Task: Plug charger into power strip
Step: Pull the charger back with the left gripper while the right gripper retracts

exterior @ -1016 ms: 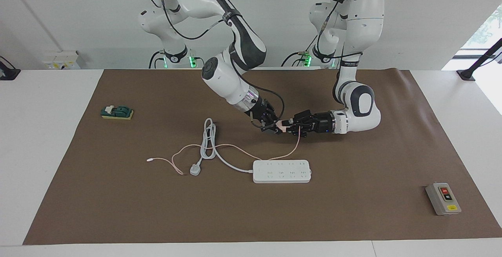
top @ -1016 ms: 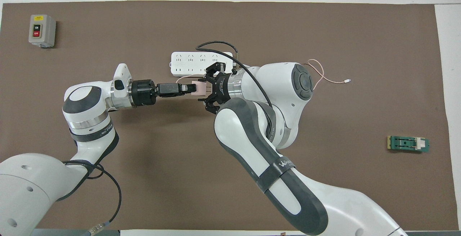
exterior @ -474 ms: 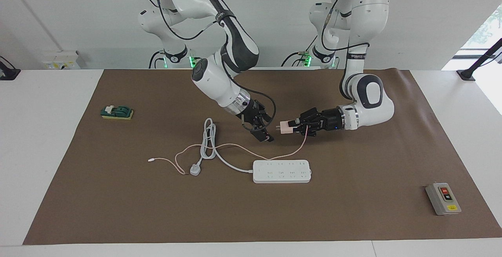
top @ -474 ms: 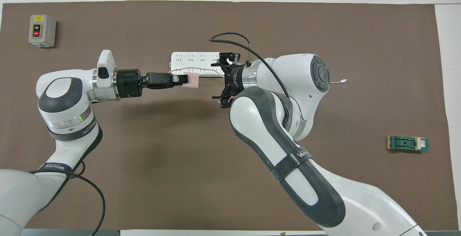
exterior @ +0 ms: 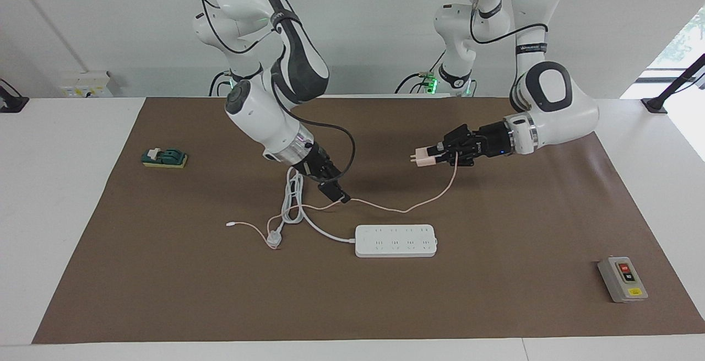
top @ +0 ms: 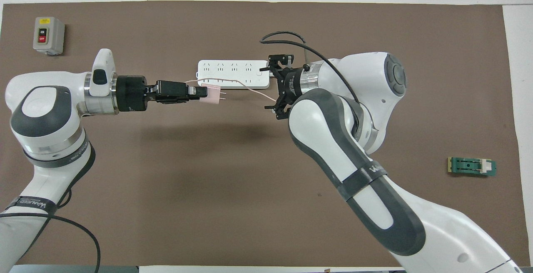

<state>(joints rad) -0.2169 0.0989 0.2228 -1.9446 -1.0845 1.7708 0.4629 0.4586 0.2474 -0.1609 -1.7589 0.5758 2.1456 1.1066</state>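
My left gripper (exterior: 436,156) is shut on the pale pink charger (exterior: 422,158) and holds it in the air, prongs pointing toward the right arm's end. In the overhead view the left gripper (top: 200,93) and the charger (top: 210,96) are over the mat just nearer to the robots than the power strip (top: 229,71). The thin pink cable (exterior: 407,209) hangs from the charger to the mat. The white power strip (exterior: 395,241) lies flat. My right gripper (exterior: 337,193) is open and empty, high over the cable; it also shows from overhead (top: 275,85).
The strip's grey-white cord (exterior: 292,195) and its plug (exterior: 274,238) lie toward the right arm's end. A grey box with red and black buttons (exterior: 622,278) sits at the left arm's end. A green switch block (exterior: 164,157) sits at the right arm's end.
The right gripper let go of the charger and drew back toward the right arm's end. The left gripper carried the charger up and toward the left arm's end, dragging the cable.
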